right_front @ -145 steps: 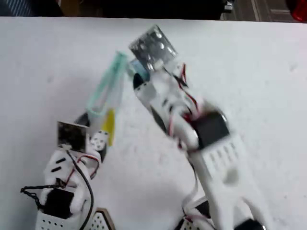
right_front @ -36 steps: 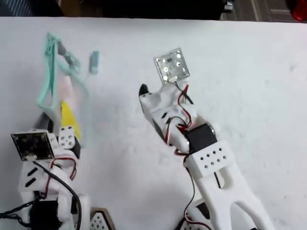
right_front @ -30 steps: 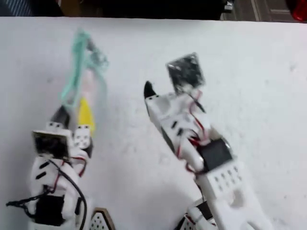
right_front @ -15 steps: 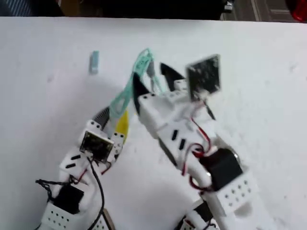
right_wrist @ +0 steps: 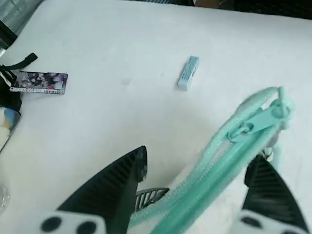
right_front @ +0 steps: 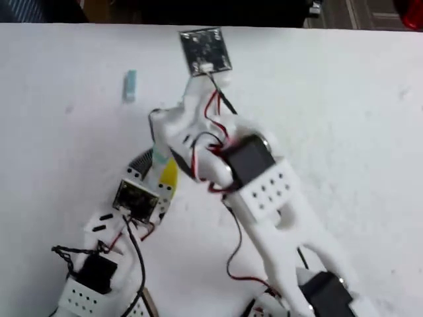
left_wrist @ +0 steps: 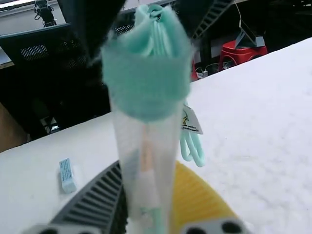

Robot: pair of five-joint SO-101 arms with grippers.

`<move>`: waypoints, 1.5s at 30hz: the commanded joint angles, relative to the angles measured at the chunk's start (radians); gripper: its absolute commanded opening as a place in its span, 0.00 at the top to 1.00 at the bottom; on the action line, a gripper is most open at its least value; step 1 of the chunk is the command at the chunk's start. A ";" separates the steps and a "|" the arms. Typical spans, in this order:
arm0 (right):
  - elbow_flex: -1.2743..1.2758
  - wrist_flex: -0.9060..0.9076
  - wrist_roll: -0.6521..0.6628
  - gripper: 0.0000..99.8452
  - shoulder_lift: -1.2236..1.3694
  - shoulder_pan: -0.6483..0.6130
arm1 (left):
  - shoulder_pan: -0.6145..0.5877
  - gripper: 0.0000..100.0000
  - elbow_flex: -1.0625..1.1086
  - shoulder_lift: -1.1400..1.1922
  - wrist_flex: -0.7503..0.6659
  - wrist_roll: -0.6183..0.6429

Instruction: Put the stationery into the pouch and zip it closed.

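Observation:
The clear pouch (left_wrist: 145,146) with its teal zipper top (left_wrist: 146,73) stands upright in my left gripper (left_wrist: 146,200), which is shut on its lower part between a grey and a yellow finger (left_wrist: 195,195). From above, the left gripper (right_front: 157,170) sits left of centre, and a sliver of teal pouch (right_front: 160,157) shows under the right arm. My right gripper (right_wrist: 197,156) is open, its black fingers (right_wrist: 112,190) on either side of the teal zipper (right_wrist: 229,146). It shows above the pouch (right_front: 158,127) in the high view. A pale blue eraser (right_front: 130,86) lies apart on the table (right_wrist: 188,73).
The white table (right_front: 344,99) has free room to the right and far left. A small printed card (right_wrist: 39,82) lies off to the left of the eraser. The right arm's body (right_front: 258,185) crosses the middle of the table. Dark furniture stands past the far edge.
The left arm swung the pouch from the far left toward the centre. The right arm turned left and came over the pouch, now straddling its zipper. The eraser moved left, away from the right gripper.

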 commanded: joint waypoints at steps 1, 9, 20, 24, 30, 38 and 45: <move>-0.057 0.002 -0.003 0.81 0.039 0.010 | 0.016 0.98 -0.021 -0.015 -0.041 -0.009; -0.055 -0.030 -0.011 0.99 0.070 0.246 | 0.007 0.85 -0.155 -0.016 0.155 0.012; -0.018 -0.019 -0.012 0.98 0.070 0.377 | -0.179 0.77 -0.654 -0.005 0.522 0.011; -0.023 -0.025 -0.012 0.98 0.070 0.369 | -0.278 0.77 -0.681 0.131 0.436 -0.008; -0.017 -0.031 -0.012 0.98 0.039 0.341 | -0.366 0.77 -0.830 0.710 0.218 -0.002; 0.072 -0.044 -0.011 0.98 -0.068 0.343 | -0.389 0.77 -1.471 1.682 0.265 0.052; 0.219 -0.139 -0.005 0.98 -0.134 0.343 | -0.449 0.77 -2.124 2.348 0.434 0.083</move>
